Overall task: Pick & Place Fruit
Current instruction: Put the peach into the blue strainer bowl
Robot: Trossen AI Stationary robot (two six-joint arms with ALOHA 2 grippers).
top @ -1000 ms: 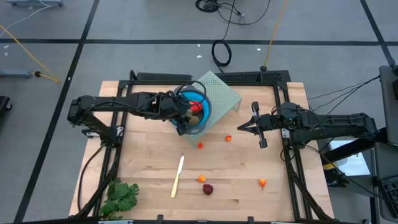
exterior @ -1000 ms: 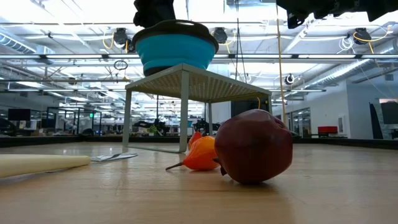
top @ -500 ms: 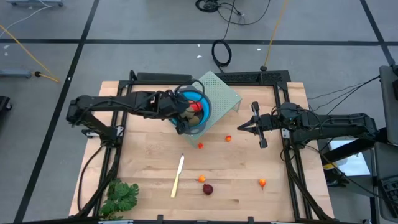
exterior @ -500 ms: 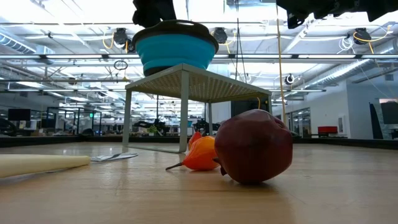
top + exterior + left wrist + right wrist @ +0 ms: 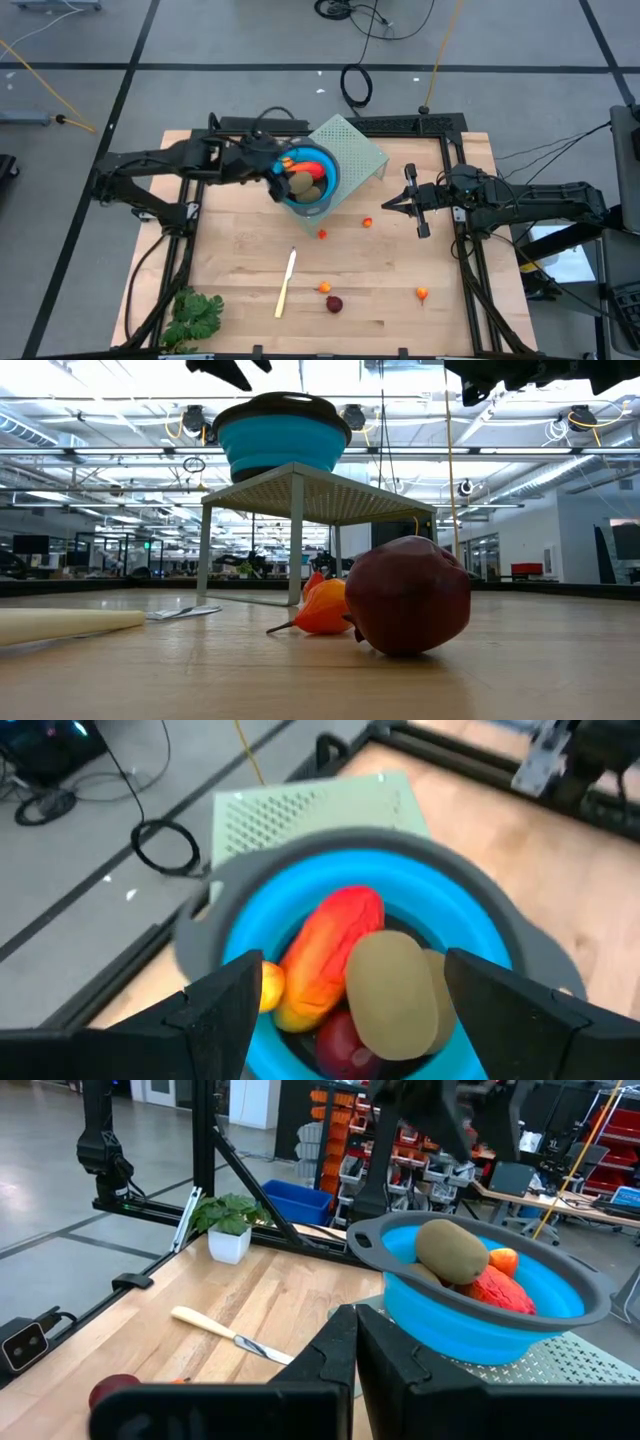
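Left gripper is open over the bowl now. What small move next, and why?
Probably lift the left gripper clear of the blue bowl and swing toward the small red piece on the table. Its fingers are open and empty, a brown oval already lies in the bowl, and that piece looks nearest.

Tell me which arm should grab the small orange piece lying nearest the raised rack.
Right. Its end effector sits just beside that orange piece, shut and empty. The left end effector is open over the blue bowl, farther away.
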